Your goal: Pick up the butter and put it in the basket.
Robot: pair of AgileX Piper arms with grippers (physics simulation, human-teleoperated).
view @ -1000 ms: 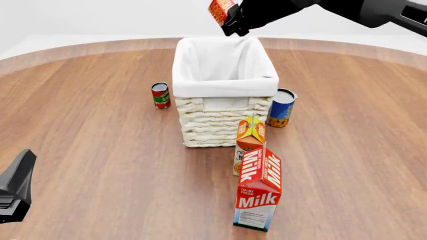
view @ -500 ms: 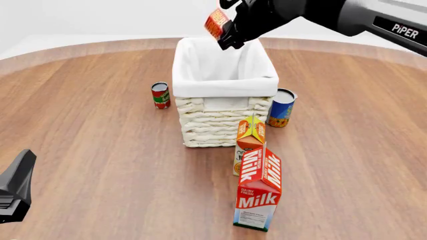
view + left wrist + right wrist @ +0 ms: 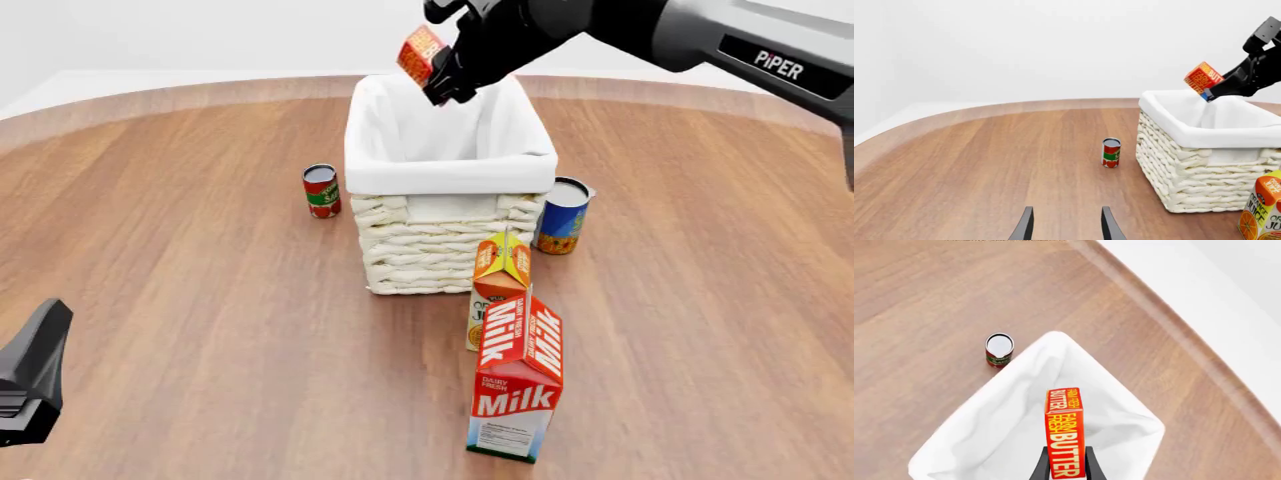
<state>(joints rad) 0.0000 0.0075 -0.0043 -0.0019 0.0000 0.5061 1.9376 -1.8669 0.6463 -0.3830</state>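
The butter (image 3: 419,54), a small red-orange box with white lettering, is held in my right gripper (image 3: 441,70) above the far rim of the white wicker basket (image 3: 451,235). In the right wrist view the butter (image 3: 1065,435) hangs over the basket's white cloth liner (image 3: 1007,425), clamped between the fingers (image 3: 1087,465). The left wrist view shows the butter (image 3: 1203,78) just above the basket (image 3: 1201,165). My left gripper (image 3: 1064,227) is open and empty, low over the table at the near left, far from the basket.
A red and green can (image 3: 320,190) stands left of the basket, a blue can (image 3: 565,216) at its right. An orange juice carton (image 3: 499,285) and a tall Milk carton (image 3: 518,378) stand in front of the basket. The table's curved far edge (image 3: 1174,325) runs behind it.
My right gripper has carried the butter a little left and toward the camera, bringing it lower over the basket's far rim. The left arm has not moved.
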